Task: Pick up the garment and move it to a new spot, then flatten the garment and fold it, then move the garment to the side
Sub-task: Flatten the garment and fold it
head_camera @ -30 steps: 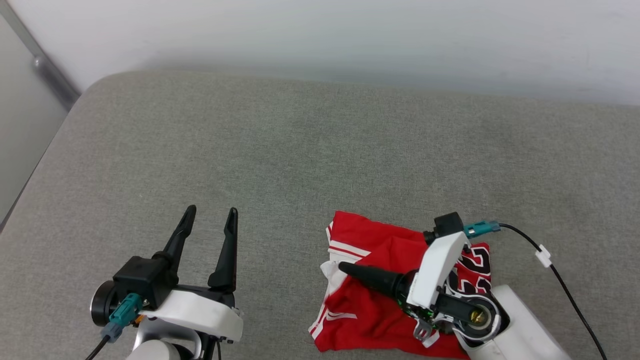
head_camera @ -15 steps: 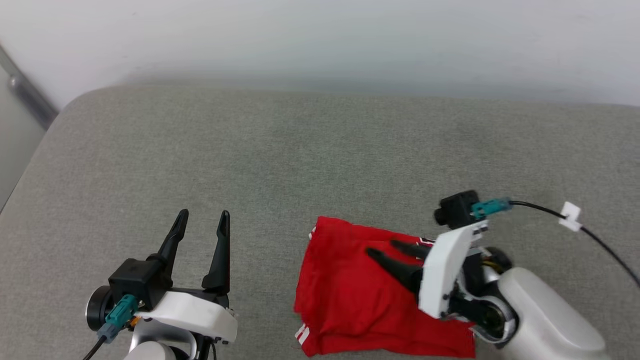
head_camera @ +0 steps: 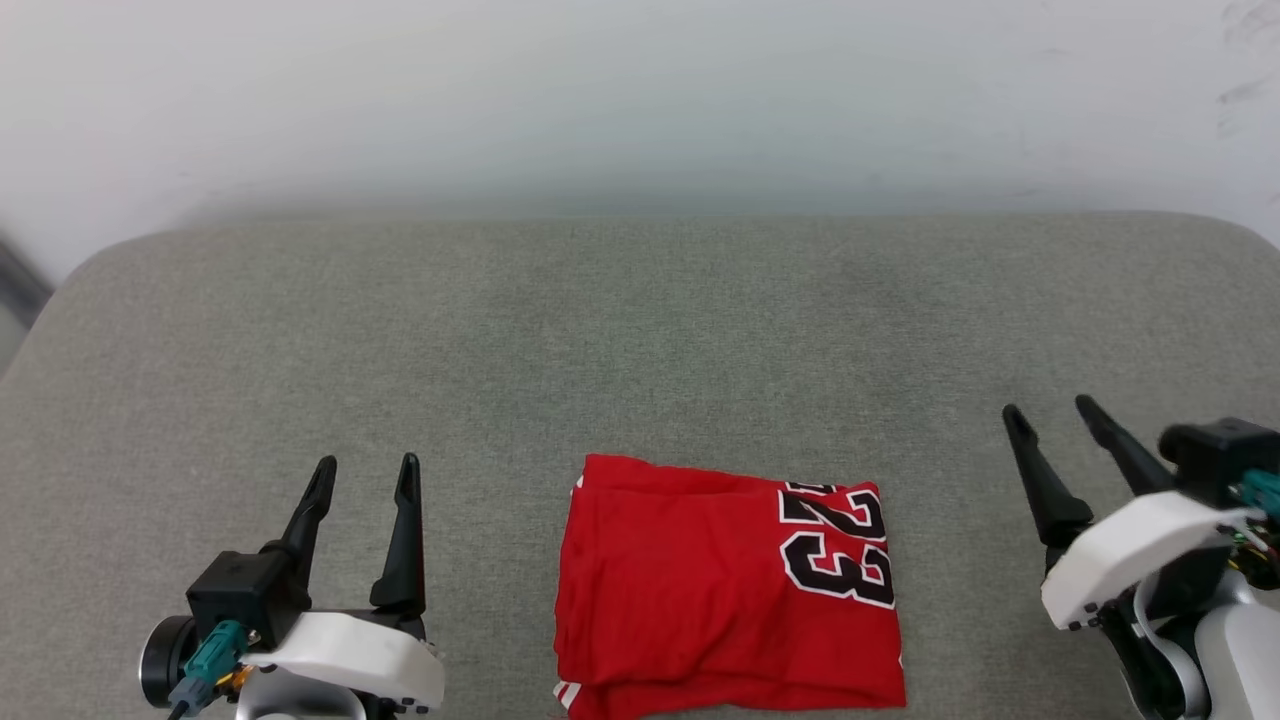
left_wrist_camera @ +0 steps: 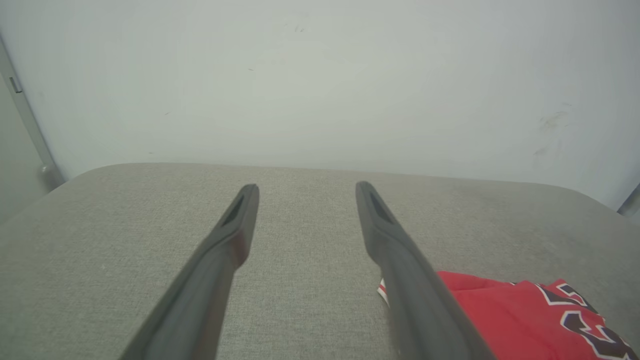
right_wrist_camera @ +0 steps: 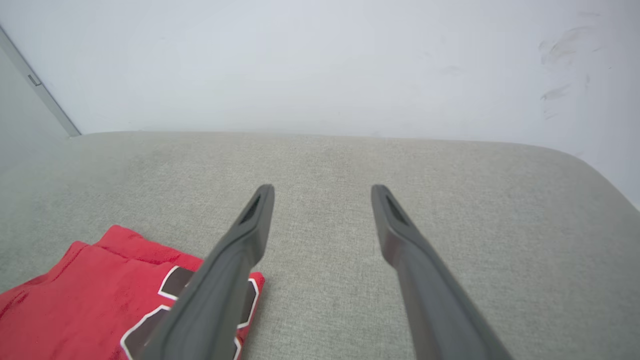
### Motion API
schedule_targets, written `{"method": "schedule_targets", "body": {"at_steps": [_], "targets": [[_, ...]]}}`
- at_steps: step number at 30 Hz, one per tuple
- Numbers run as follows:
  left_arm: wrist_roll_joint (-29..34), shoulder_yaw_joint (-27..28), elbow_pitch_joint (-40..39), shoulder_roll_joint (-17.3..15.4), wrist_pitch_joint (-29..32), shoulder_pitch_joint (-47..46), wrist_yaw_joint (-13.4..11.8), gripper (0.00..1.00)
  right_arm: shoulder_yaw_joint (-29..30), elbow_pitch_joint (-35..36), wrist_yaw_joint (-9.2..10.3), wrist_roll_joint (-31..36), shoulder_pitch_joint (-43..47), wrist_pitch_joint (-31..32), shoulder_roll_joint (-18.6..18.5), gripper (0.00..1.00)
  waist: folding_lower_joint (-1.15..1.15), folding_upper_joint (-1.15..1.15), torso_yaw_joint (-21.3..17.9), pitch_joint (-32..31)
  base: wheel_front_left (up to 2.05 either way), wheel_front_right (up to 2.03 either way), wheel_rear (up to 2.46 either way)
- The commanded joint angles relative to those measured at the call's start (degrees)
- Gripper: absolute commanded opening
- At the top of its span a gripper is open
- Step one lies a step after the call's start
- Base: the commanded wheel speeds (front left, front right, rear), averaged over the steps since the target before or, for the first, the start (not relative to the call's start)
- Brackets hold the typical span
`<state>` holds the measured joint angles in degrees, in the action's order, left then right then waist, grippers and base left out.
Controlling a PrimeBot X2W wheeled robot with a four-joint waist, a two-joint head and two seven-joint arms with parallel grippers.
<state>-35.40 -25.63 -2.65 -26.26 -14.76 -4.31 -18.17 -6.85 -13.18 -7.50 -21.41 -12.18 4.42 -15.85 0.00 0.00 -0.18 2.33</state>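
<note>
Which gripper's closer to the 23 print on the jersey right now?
Right. The right gripper is open, off the right edge of the garment, the side bearing the 23 print; the left gripper is open off the opposite, plain red edge.

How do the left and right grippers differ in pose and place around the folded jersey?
The left gripper stands left of the garment, the right gripper right of it. In the head view the left gripper's fingers point almost straight up, while the right gripper's lean toward the view's left. Both are open, empty and clear of the garment.
</note>
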Motion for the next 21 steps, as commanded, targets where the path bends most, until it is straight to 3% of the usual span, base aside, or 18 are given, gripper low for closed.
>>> {"method": "schedule_targets", "body": {"at_steps": [1,3,4,8,21], "targets": [[0.04,0.55,0.12,0.16,-0.28,0.9,0.0,1.0,2.61,3.84,0.02,2.18,2.7,-1.9,1.87,1.0,0.0,0.0,-0.5,-0.52,0.0,0.0,0.0],[0.38,1.01,0.22,0.12,-0.36,1.52,-0.02,1.0,4.71,7.94,0.02,3.77,5.33,-3.57,3.83,1.0,0.0,0.0,-0.75,-1.02,0.0,0.0,0.0],[0.46,1.36,0.57,0.19,-0.4,2.46,0.0,1.0,6.05,13.3,0.02,5.58,9.23,-4.6,6.29,1.0,0.0,0.0,-1.03,-1.95,0.0,0.0,0.0],[0.85,1.75,0.74,0.3,-0.44,3.98,-0.33,1.0,6.37,18.42,0.02,7.66,13.83,-3.45,8.81,1.0,0.0,0.0,-1.45,-3.08,0.0,0.0,0.0],[1.63,2.32,0.81,0.12,-0.49,6.15,-1.02,1.0,8.19,24.4,0.02,9.95,18.82,-0.16,12.12,1.0,0.0,0.0,-2.23,-3.91,0.0,0.0,0.0]]}}
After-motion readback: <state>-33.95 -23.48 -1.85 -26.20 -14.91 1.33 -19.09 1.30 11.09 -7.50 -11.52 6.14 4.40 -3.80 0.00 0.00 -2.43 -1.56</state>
